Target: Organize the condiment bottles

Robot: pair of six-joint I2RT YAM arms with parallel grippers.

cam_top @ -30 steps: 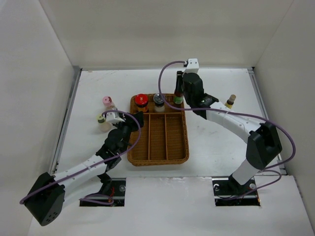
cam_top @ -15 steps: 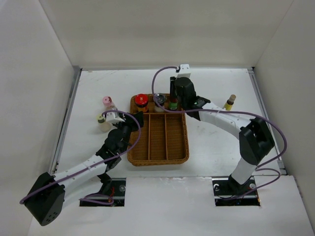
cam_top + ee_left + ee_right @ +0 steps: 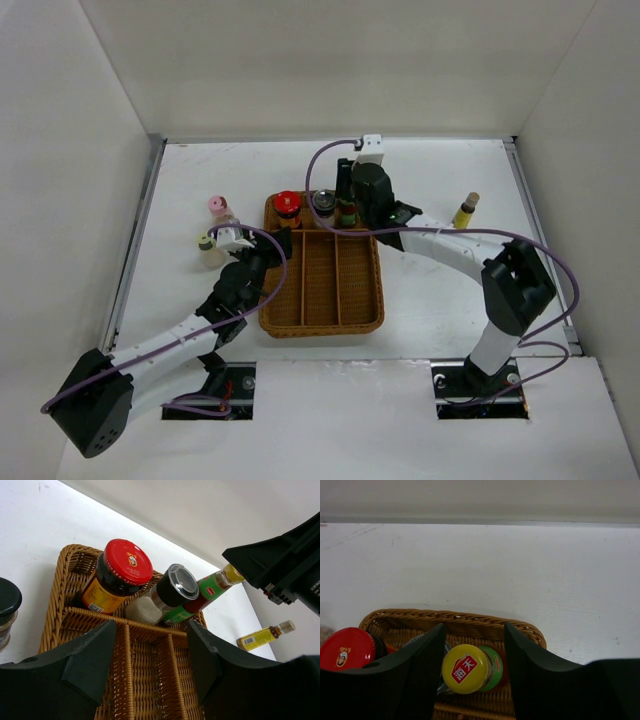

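The brown wicker tray [image 3: 322, 318] holds a red-lidded dark jar [image 3: 288, 203] and a silver-lidded jar [image 3: 323, 203] in its back compartment. My right gripper [image 3: 348, 203] is opening around the tall yellow-capped bottle [image 3: 349, 214], which stands tilted in that compartment to the right of the silver-lidded jar. In the right wrist view the yellow cap [image 3: 465, 669] sits between my fingers [image 3: 422, 670]. In the left wrist view the bottle [image 3: 207, 591] leans right. My left gripper [image 3: 266, 250] is open and empty over the tray's front left [image 3: 151, 630].
A pink-lidded jar [image 3: 217, 206] and a pale-green-lidded jar [image 3: 207, 243] stand on the table left of the tray. A small yellow bottle [image 3: 466, 210] stands right of the tray, and also shows in the left wrist view [image 3: 265, 635]. White walls enclose the table.
My right gripper has moved left and down with the yellow-capped bottle, bringing it into the tray's back compartment beside the silver-lidded jar. The left arm has not moved.
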